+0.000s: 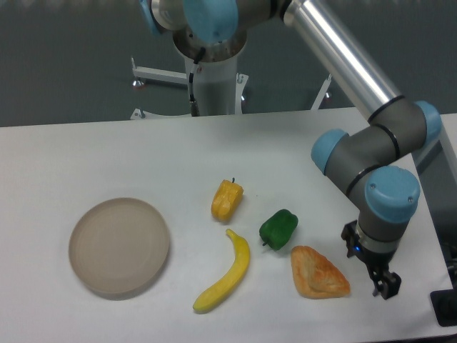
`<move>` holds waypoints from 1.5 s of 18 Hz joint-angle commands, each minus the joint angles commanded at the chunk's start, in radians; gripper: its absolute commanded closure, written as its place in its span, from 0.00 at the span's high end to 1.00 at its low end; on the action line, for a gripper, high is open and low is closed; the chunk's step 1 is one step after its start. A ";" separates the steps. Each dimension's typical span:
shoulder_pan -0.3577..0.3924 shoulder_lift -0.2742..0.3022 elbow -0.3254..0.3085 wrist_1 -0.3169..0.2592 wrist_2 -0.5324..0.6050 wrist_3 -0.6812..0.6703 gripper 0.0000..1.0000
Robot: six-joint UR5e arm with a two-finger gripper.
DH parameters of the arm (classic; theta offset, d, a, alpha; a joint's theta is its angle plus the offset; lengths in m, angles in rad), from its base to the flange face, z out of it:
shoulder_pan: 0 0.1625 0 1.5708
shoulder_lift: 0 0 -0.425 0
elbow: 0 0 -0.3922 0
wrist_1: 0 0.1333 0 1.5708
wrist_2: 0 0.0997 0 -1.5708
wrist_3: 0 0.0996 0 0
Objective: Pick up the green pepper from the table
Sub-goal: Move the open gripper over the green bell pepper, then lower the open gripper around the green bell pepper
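The green pepper (278, 229) rests untouched on the table (86, 153), centre-right, while the gripper (384, 286), jaw state indiscernible, hangs well to its right, so approach, grasp and lift remain.

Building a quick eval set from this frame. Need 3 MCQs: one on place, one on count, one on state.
1. What lies nearest the green pepper on its right and lower side?
A. the plate
B. the orange pastry
C. the yellow pepper

2. How many peppers are on the table?
A. one
B. two
C. three

3. What is the state of the green pepper?
A. resting on the table, not gripped
B. held in the gripper
C. sitting on the plate

Key: 1 B, the orange pastry sits just right of and below it, while the plate is far left. 2 B, only the green pepper and the yellow pepper show. 3 A, the gripper hangs right of the pastry, apart from the pepper.
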 joint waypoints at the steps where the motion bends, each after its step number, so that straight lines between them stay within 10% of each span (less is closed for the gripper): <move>1: 0.000 0.025 -0.034 0.001 -0.005 -0.047 1.00; 10: 0.018 0.169 -0.276 0.008 -0.133 -0.235 1.00; 27: -0.040 0.190 -0.401 0.078 -0.158 -0.318 1.00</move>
